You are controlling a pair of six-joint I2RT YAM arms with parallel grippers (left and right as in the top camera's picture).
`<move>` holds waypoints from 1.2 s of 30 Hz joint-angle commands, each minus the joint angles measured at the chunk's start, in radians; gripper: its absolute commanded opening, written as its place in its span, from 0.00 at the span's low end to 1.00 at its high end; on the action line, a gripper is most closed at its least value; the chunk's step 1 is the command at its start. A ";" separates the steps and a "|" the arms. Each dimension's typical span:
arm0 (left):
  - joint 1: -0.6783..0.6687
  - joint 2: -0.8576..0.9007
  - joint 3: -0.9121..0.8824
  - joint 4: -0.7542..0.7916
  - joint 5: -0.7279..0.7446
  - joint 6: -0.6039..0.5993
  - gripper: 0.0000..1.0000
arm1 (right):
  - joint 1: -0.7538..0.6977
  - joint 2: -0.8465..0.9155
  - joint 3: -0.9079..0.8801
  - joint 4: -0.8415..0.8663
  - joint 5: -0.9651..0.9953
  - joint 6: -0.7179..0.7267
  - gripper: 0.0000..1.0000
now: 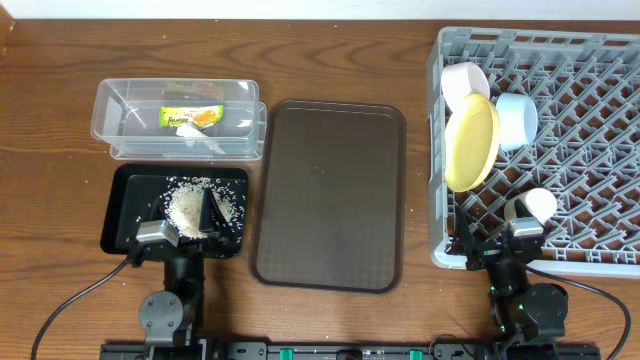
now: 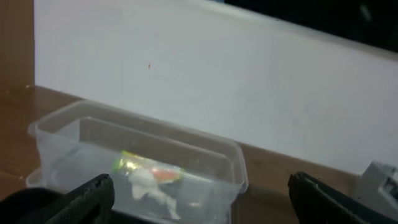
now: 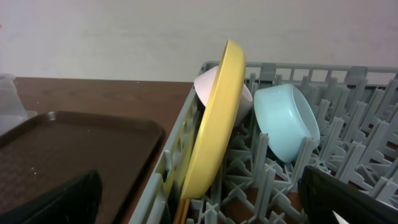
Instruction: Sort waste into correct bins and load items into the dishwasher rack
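Grey dishwasher rack [image 1: 570,160] fills the table's right side, the biggest thing here. Left of it, in the middle, lies the dark brown serving tray [image 1: 328,195]. Further left, the clear tub [image 1: 125,115] sits at the back and the black tray [image 1: 128,205] just in front of it, their long edges touching or nearly so.

Inside the rack's left part the pale yellow plate [image 1: 471,142] stands on edge, tilted. The white bowl [image 1: 464,84] leans behind it and the light blue bowl [image 1: 516,120] stands on its side just to the right. In the right wrist view a thin wooden strip [image 3: 180,211] shows at the plate's foot; whether it is a chopstick I cannot tell.

Left gripper [image 1: 180,212] hangs over the black tray, jaws wide apart and holding nothing. Right gripper [image 1: 522,212] is at the rack's near edge, jaws likewise spread and empty. The small pale cup [image 1: 541,204] sits in the rack just beside it.

In the tub lie the yellow-green wrapper [image 1: 192,117] and, next to it, the white scrap [image 1: 197,134]. Loose rice grains [image 1: 190,205] are heaped in the black tray
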 commanded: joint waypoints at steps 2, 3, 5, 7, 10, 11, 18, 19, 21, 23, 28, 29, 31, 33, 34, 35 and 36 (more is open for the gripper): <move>0.007 -0.010 -0.006 -0.086 -0.002 0.030 0.92 | -0.005 -0.006 -0.001 -0.005 0.002 -0.011 0.99; 0.007 -0.010 -0.006 -0.118 -0.002 0.030 0.92 | -0.005 -0.006 -0.001 -0.005 0.002 -0.011 0.99; 0.007 -0.010 -0.006 -0.195 -0.002 0.030 0.92 | -0.005 -0.006 -0.001 -0.005 0.002 -0.011 0.99; 0.007 -0.010 -0.006 -0.247 0.000 0.030 0.92 | -0.005 -0.006 -0.001 -0.005 0.002 -0.011 0.99; 0.007 -0.010 -0.006 -0.248 0.001 0.030 0.92 | -0.005 -0.006 -0.001 -0.005 0.002 -0.011 0.99; 0.007 -0.010 -0.006 -0.248 0.001 0.030 0.92 | -0.005 -0.006 -0.001 -0.005 0.002 -0.011 0.99; 0.007 -0.010 -0.006 -0.248 0.001 0.030 0.92 | -0.005 -0.006 -0.001 -0.005 0.002 -0.011 0.99; 0.007 -0.010 -0.006 -0.248 0.001 0.030 0.92 | -0.005 -0.006 -0.001 -0.005 0.002 -0.011 0.99; 0.007 -0.010 -0.006 -0.248 0.001 0.030 0.92 | -0.005 -0.006 -0.001 -0.005 0.002 -0.011 0.99; 0.007 -0.008 -0.006 -0.248 0.001 0.030 0.92 | -0.005 -0.006 -0.001 -0.005 0.002 -0.011 0.99; 0.007 -0.008 -0.006 -0.248 0.001 0.030 0.92 | -0.005 -0.006 -0.001 -0.005 0.002 -0.011 0.99; 0.007 -0.008 -0.006 -0.248 0.001 0.030 0.92 | -0.005 -0.006 -0.001 -0.005 0.002 -0.011 0.99; 0.007 -0.008 -0.006 -0.248 0.001 0.030 0.92 | -0.005 -0.006 -0.001 -0.005 0.002 -0.011 0.99; 0.007 -0.008 -0.006 -0.248 0.001 0.030 0.92 | -0.005 -0.006 -0.001 -0.005 0.002 -0.011 0.99; 0.007 -0.008 -0.006 -0.248 0.001 0.030 0.92 | -0.005 -0.006 -0.001 -0.005 0.002 -0.011 0.99; 0.007 -0.008 -0.006 -0.248 0.001 0.030 0.92 | -0.005 -0.006 -0.001 -0.005 0.002 -0.011 0.99; 0.007 -0.008 -0.006 -0.248 0.001 0.030 0.92 | -0.005 -0.006 -0.001 -0.005 0.002 -0.011 0.99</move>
